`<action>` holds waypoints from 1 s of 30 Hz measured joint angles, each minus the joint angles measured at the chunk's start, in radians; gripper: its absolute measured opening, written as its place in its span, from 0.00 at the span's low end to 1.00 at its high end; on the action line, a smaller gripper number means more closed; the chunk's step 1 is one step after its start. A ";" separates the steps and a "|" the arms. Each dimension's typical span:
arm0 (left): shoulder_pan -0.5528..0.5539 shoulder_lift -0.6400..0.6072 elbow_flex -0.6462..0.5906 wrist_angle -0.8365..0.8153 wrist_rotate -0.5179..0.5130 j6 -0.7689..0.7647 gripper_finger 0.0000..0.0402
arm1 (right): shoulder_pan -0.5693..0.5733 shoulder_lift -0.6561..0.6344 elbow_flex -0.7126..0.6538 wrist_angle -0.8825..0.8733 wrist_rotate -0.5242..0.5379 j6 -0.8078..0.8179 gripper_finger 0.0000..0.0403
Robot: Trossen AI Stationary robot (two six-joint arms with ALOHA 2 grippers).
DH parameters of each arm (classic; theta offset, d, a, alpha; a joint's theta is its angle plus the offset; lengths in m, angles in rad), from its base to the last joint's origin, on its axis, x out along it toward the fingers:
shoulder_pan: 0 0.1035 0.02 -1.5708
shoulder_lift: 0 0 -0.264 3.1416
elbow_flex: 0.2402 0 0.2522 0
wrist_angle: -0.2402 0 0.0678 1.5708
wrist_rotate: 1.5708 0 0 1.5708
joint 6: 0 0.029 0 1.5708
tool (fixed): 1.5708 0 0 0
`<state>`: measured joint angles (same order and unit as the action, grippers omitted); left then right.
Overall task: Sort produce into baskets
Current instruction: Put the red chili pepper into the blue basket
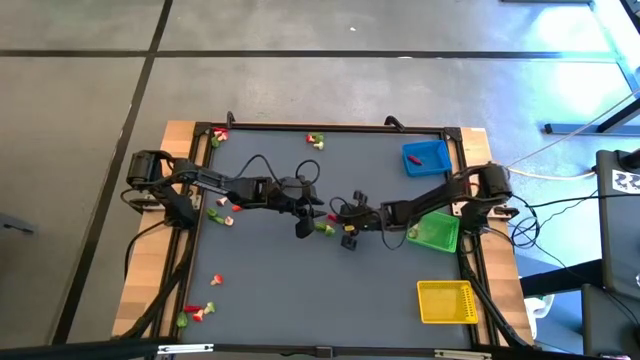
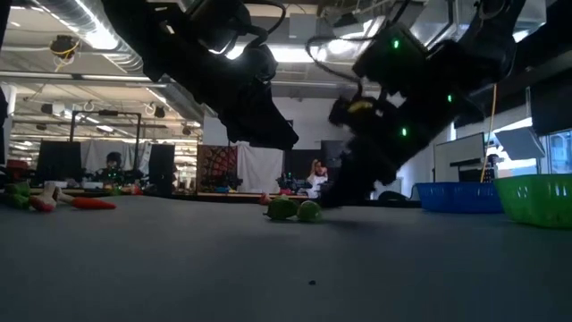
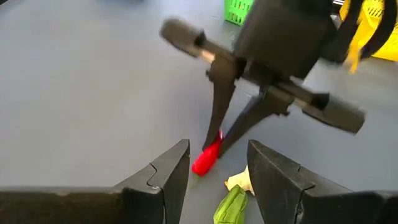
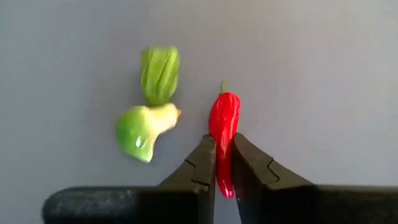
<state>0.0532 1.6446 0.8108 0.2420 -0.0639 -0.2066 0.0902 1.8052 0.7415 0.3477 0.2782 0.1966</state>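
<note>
Near the middle of the grey desk point(image 1: 300, 290) the right gripper point(image 4: 224, 163) has its jaws drawn in on a red chili pepper point(image 4: 224, 127). The two fingers press against the pepper's lower half, while its green-stemmed tip sticks out beyond them. The pepper is held just above the desk surface. Just beside it, apart from the jaws, lie two green pieces: a leafy green vegetable point(image 4: 160, 73) and a pale green and whitish piece point(image 4: 142, 129) that touches it.

The left gripper point(image 3: 217, 180) hovers close by, facing the right one, with its jaws partly open and nothing between them. From its wrist view the red pepper shows pinched at the tips of the other arm's fingers.

The blue basket point(image 1: 426, 157) sits at the far right corner of the desk with something red inside. The green basket point(image 1: 437, 232) stands at the right edge, partly under the right arm. The yellow basket point(image 1: 446, 301) is at the near right corner.

Other produce lies scattered: a small cluster at the far left corner point(image 1: 218, 135), another near the far edge point(image 1: 316, 141), pieces beside the left arm point(image 1: 222, 213), one piece point(image 1: 215, 280) lower on the left, and a group at the near left corner point(image 1: 196, 313).
</note>
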 joint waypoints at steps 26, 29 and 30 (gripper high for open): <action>0.000 0.000 0.000 0.001 0.000 -0.002 0.39 | -0.137 -0.694 0.003 -0.896 0.220 -0.046 0.08; 0.000 0.000 0.000 0.001 0.000 -0.002 0.39 | -0.212 -0.746 0.003 -0.962 0.220 -0.046 0.08; 0.000 0.000 0.000 0.001 0.000 -0.002 0.39 | -0.238 -0.758 0.003 -0.977 0.220 -0.046 0.08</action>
<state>0.0531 1.6447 0.8108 0.2428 -0.0639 -0.2082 -0.1475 1.0471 0.7444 -0.6291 0.4979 0.1509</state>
